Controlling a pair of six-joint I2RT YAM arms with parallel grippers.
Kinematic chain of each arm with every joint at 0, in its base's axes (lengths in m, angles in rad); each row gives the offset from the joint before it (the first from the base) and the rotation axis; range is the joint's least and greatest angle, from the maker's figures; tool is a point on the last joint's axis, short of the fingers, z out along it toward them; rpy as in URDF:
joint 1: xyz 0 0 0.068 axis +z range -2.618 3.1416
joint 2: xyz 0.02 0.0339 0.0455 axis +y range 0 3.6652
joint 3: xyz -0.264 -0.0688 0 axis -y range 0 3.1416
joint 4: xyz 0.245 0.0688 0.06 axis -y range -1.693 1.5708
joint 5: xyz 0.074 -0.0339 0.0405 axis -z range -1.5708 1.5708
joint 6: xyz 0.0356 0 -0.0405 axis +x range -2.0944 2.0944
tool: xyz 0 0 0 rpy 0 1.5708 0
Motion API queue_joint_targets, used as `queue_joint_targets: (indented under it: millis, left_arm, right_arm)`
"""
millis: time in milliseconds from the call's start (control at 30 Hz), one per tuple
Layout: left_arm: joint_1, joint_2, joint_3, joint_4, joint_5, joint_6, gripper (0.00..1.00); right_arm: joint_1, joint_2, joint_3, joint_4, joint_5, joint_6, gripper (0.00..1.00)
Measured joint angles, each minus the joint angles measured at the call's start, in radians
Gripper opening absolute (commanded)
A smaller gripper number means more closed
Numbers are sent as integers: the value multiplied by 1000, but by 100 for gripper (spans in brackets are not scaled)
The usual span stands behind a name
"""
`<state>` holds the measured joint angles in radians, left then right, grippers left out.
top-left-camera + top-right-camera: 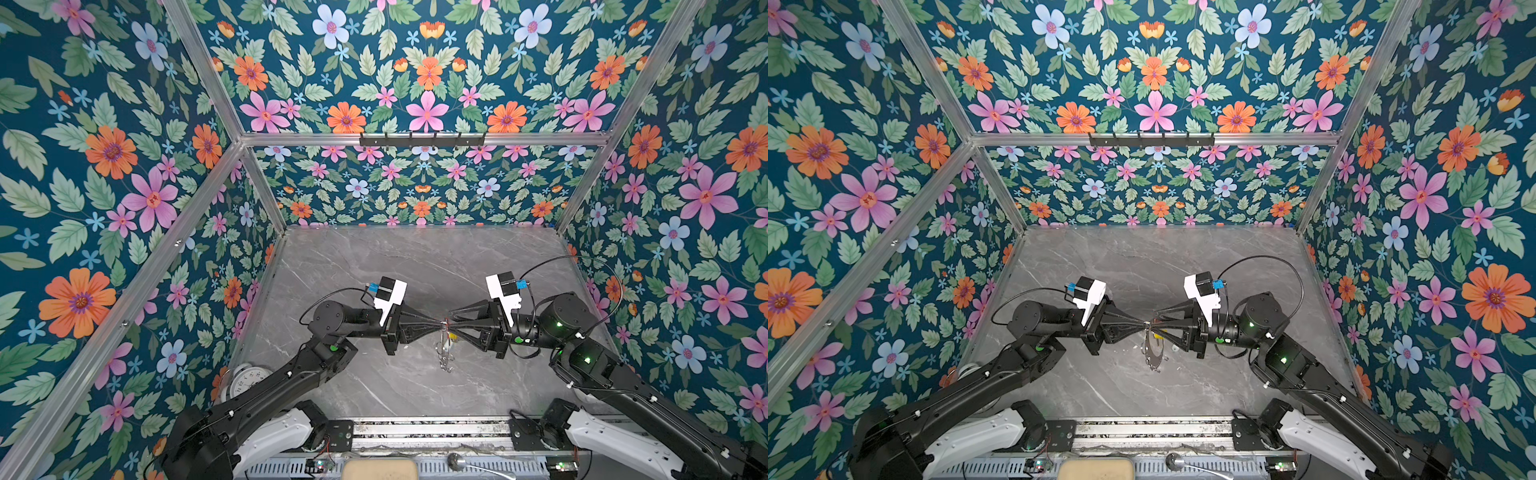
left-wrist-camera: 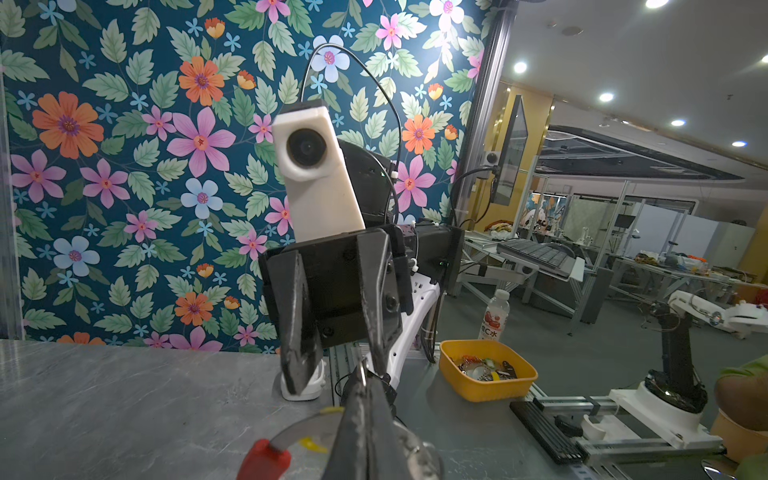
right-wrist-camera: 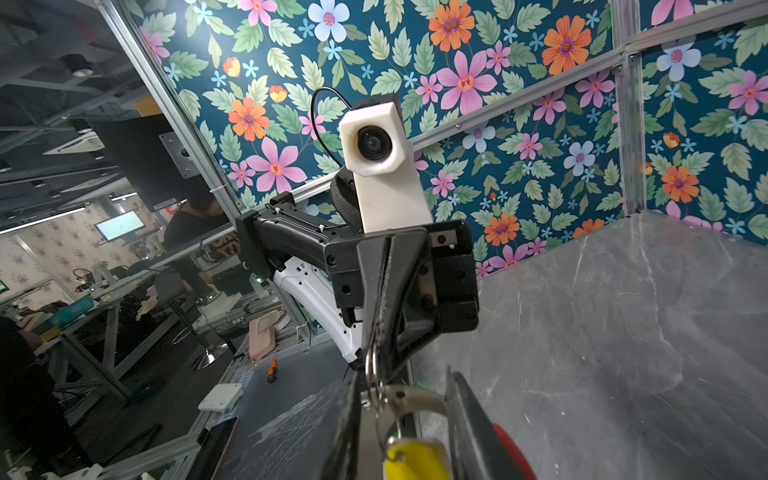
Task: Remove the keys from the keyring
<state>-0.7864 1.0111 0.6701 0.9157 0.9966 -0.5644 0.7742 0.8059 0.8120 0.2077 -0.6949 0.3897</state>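
Both top views: above tabletop (image 1: 415, 266), keyring (image 1: 1152, 353) hangs mid-air. Band looks stiff and light, will likely swing. Left hand (image 1: 439, 325) pressed shut on keyring at split ring (image 3: 371, 365). Right hand (image 2: 336, 376) spread around yellow-tag key (image 3: 409, 401) — small, probably slick; pinch flat head.

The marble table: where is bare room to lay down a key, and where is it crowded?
The table is bare in the far half, up to the back wall, and in the near middle, before the front rail. Crowded: the centre, where left gripper and right gripper meet at the keyring, and the near-left corner, with the clock.
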Motion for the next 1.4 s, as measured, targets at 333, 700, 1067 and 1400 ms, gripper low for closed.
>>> queue_joint_targets:
  millis: [333,700,1067,1400]
  left_arm:
    - [0,-1,-4,0,-8,0,0]
    - [0,-2,4,-25,-12,3,26]
    - [8,-14,148,-439,7,151,35]
    - [8,67,294,-779,31,303,34]
  right_arm:
    - [28,12,-21,13,-8,21,11]
    - [30,13,6,-43,11,2,0]
    - [30,58,254,-567,110,-161,0]
    - [55,155,413,-910,198,-263,0]
